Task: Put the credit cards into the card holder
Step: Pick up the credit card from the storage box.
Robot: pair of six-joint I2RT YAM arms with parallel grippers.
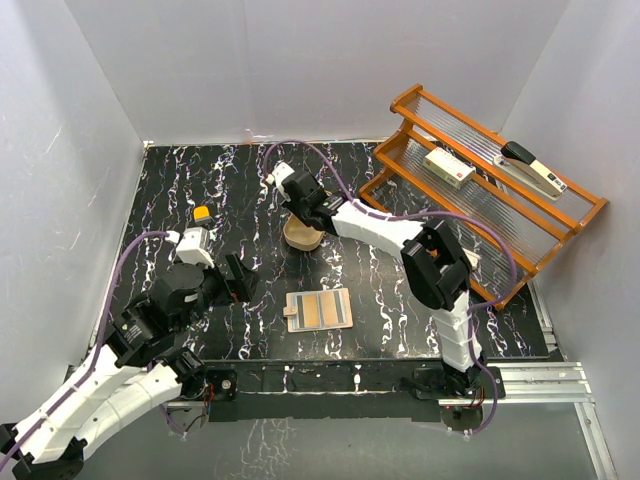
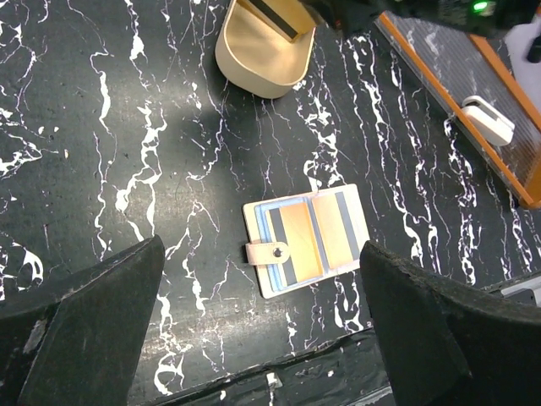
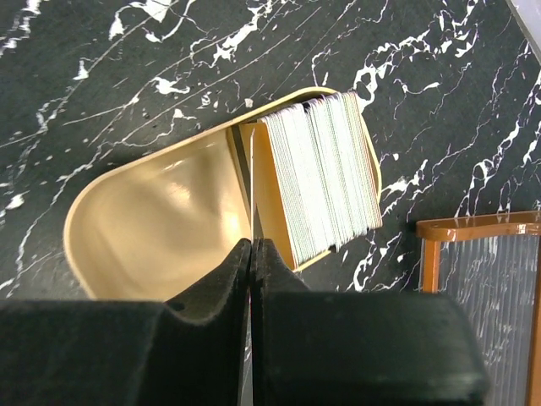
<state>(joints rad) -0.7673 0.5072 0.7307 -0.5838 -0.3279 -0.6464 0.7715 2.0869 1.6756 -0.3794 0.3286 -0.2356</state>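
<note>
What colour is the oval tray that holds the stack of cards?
Glossy gold-tan. The tray shows best in the right wrist view.

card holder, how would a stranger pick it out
On the black marbled table, look midway along the near edge. The card holder lies open and flat there. Unlike the oval gold tray behind it, it is a tan rectangle with a snap tab.

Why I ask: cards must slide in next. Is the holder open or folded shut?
Open: the holder lies spread flat, both inner slot panels facing up, its tab unfastened.
</note>
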